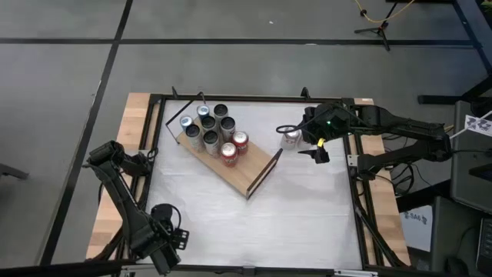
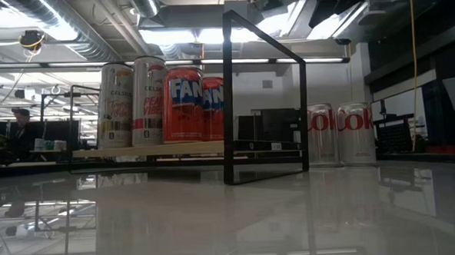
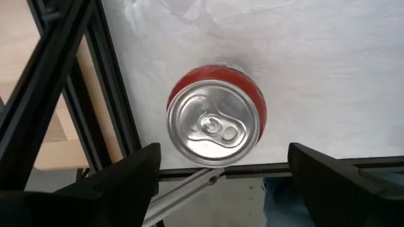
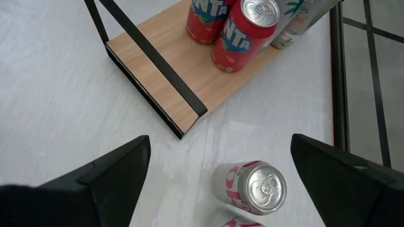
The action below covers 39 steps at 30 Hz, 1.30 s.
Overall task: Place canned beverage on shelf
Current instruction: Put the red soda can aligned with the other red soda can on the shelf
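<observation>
Shelf (image 4: 189, 69) lies beyond open right hand (image 4: 218, 183), apart.

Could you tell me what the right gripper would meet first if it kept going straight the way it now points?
Most likely the silver Diet Coke can standing on the table just short of the shelf; the right gripper, jaws open, points down at it, though depth is hard to judge.

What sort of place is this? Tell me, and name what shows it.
Likely an open lab or workshop: exposed ceiling ducts and strip lights, a person at desks in the background, and a framed test table on bare grey floor with a cable overhead.
</observation>
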{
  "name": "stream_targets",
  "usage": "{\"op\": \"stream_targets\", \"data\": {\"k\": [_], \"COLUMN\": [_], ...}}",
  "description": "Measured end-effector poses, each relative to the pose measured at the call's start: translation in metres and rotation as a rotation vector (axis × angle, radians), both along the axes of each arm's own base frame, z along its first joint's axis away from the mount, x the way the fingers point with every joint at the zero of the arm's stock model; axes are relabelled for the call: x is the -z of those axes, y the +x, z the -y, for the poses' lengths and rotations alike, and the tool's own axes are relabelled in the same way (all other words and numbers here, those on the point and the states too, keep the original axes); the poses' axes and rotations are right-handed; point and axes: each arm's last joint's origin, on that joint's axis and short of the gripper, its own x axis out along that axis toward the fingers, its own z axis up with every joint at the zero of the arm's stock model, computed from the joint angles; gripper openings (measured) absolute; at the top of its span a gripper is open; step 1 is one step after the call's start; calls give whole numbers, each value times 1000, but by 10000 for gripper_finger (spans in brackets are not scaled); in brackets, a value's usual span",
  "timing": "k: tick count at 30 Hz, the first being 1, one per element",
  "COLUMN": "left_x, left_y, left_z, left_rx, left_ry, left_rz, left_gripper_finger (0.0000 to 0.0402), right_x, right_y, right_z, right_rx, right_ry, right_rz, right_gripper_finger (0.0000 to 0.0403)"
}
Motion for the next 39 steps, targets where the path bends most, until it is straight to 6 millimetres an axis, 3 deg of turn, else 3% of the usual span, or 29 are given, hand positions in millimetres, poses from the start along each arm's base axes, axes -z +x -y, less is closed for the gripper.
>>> {"op": "stream_targets", "data": {"k": [19, 39], "left_x": [42, 43], "left_y": [-2, 5], "left_z": [-3, -5], "left_rx": [-1, 11], "left_ry": [12, 1], "left_rz": [-14, 24], "left_gripper_finger": [338, 338], "right_x": [0, 0], "right_y": [0, 0], "right_z": [0, 0], "right_rx": [0, 0], "right_ry": [0, 0], "right_rz": [0, 0], "right_gripper_finger": [379, 379]}}
